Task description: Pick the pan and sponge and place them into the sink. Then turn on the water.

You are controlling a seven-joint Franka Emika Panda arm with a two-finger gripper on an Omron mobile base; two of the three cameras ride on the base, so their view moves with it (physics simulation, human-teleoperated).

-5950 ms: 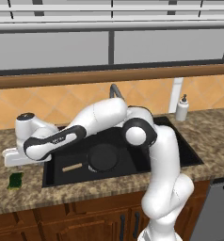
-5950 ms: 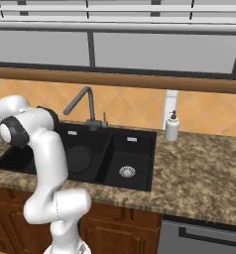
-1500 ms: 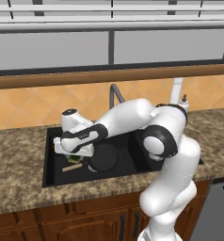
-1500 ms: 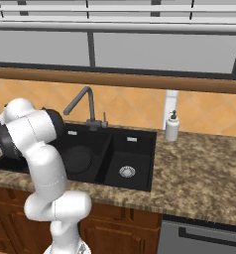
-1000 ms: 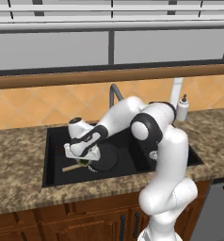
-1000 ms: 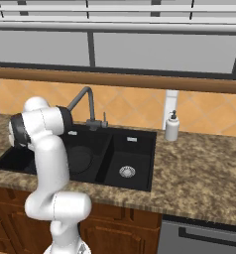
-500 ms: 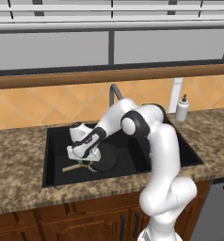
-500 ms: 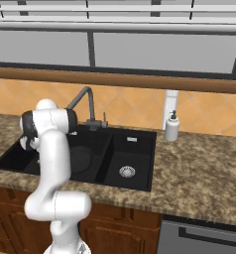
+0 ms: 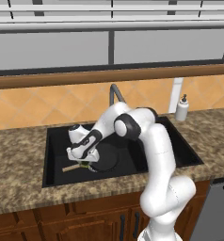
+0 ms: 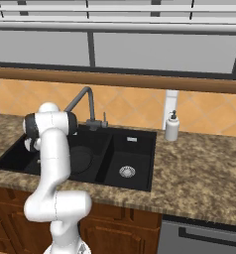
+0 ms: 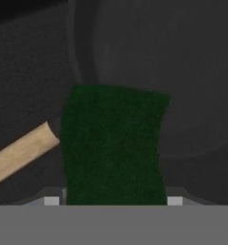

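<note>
gripper (image 9: pixel 85 162): fingers clamp sponge (image 11: pixel 113 146), it seems | pan (image 9: pixel 106 160): large basin of sink (image 9: pixel 52 176), near front edge | risk: sponge released onto pan rim, tipping off

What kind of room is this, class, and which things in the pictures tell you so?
A kitchen, rendered rather than real: a black double-basin sink set in a speckled stone counter, a gooseneck faucet behind it, and a frying pan in the large basin.
</note>
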